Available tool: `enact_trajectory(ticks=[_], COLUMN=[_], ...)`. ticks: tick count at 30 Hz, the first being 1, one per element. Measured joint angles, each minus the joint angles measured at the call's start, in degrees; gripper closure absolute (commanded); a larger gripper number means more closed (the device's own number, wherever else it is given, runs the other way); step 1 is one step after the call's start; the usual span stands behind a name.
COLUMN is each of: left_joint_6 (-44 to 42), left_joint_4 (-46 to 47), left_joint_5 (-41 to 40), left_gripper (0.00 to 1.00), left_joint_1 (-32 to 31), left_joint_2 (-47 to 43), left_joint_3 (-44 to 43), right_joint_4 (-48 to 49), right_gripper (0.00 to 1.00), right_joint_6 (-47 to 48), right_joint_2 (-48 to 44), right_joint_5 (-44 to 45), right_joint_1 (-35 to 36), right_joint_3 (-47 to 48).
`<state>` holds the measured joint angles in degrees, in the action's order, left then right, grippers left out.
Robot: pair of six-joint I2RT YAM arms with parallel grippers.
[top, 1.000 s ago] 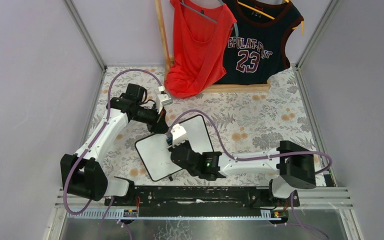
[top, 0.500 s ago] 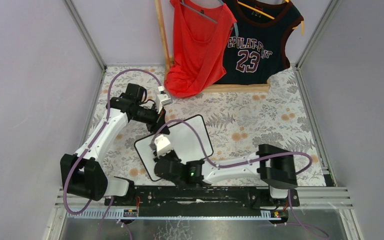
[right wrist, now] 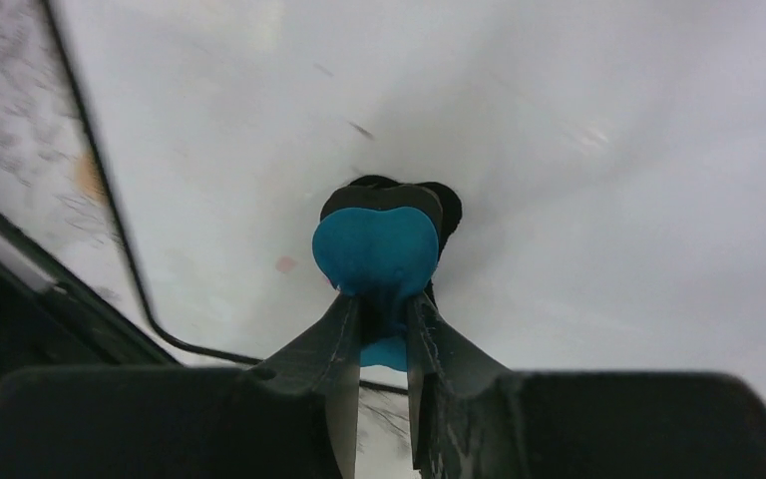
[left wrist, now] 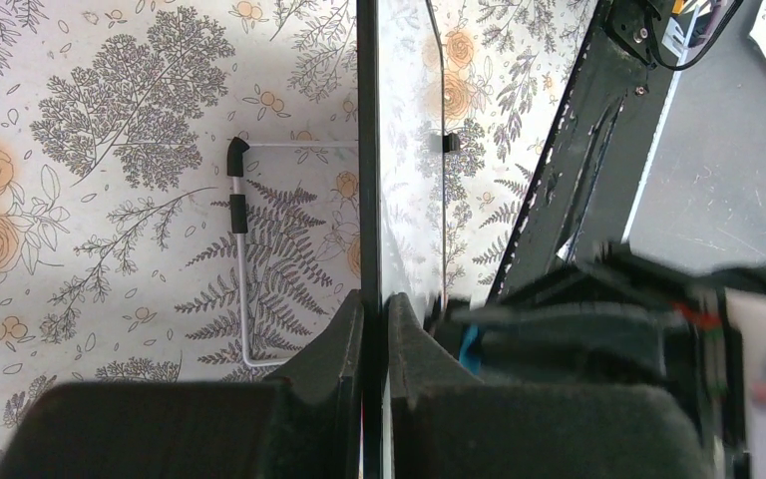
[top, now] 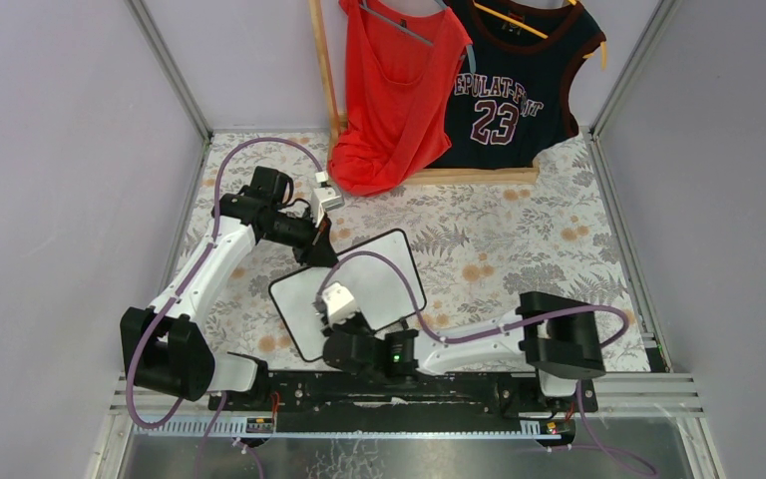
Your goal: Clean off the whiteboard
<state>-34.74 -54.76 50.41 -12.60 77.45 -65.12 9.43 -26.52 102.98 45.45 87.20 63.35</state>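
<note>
The whiteboard (top: 384, 274), white with a thin black frame, lies tilted on the floral table. My left gripper (top: 317, 249) is shut on its far edge; in the left wrist view the board (left wrist: 399, 150) runs edge-on between the fingertips (left wrist: 347, 334). My right gripper (top: 331, 317) is shut on a blue eraser (right wrist: 376, 249) and presses it on the board's surface (right wrist: 578, 180) near the lower left part. A faint red smudge (right wrist: 285, 264) sits beside the eraser. No red writing shows in the top view.
A red top (top: 394, 90) and a dark "23" jersey (top: 514, 85) hang on a wooden rack (top: 324, 70) at the back. The board's wire stand (left wrist: 241, 259) lies under it. The black base rail (top: 409, 389) runs along the near edge.
My right gripper with the eraser swept from the board's middle to its lower left, then back slightly right. The left gripper and board stayed still.
</note>
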Motion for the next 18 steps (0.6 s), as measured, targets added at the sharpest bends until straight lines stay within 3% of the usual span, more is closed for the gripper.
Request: enact_trajectory(ticks=[8, 13, 18], left_joint_6=[0.02, 0.04, 0.02], left_joint_4=[0.00, 0.00, -0.07], left_joint_5=[0.17, -0.09, -0.50], left_gripper=[1.00, 1.00, 1.00], left_joint_1=[0.00, 0.00, 0.00], left_joint_2=[0.00, 0.07, -0.02], left_joint_3=[0.00, 0.00, 0.00], right_joint_4=[-4.09, -6.56, -7.52], right_gripper=[1.00, 1.00, 1.00], right_joint_6=[-4.24, -4.28, -2.32], right_joint_2=[-10.03, -6.88, 2.16], right_joint_5=[0.87, 1.70, 1.51], right_joint_1=[-3.37, -2.69, 1.07], right_joint_3=[-12.48, -8.68, 2.40])
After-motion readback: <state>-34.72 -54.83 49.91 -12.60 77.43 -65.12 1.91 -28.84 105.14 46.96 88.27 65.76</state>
